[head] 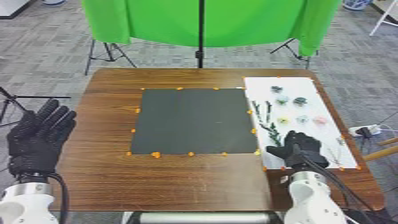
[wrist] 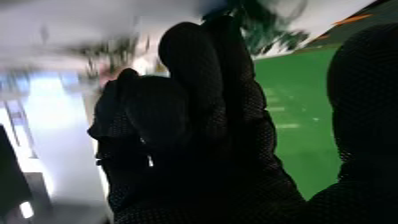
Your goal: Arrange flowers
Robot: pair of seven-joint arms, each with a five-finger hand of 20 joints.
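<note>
6 small blooms, head view: they lie in loose rows on the white sheet [head: 300, 84] along the right side of my brown tabletop [head: 178, 185]. 2 dark bluish blooms [head: 299, 101] and a pale bloom [head: 282, 100] sit in the far part; nearer me, a yellow bloom [head: 283, 120], a whitish bloom [head: 302, 119] and a pink bloom [head: 321, 120]. Dark stems and a leafy green sprig [head: 274, 131] run along the sheet's left part. Thin sprigs [head: 338, 151] lie near its right edge. Beside the sheet, mid-table: black mat [head: 191, 120], orange tabs [head: 156, 155] around its border.

My right robot hand [head: 306, 146] is over the near part of the sheet, just by the green sprig's near end, thumb out to the left, closed. My left robot hand [head: 40, 137] is off the table's left side, fingers up and extended, nothing in it. Green cloth [head: 213, 25] hangs beyond the far edge.

Right wrist view: black glove, thumb well apart from the fingers, fingers loosely bent. Dark green leaves [wrist: 259, 27] show near the fingertips; contact, I cannot tell.
</note>
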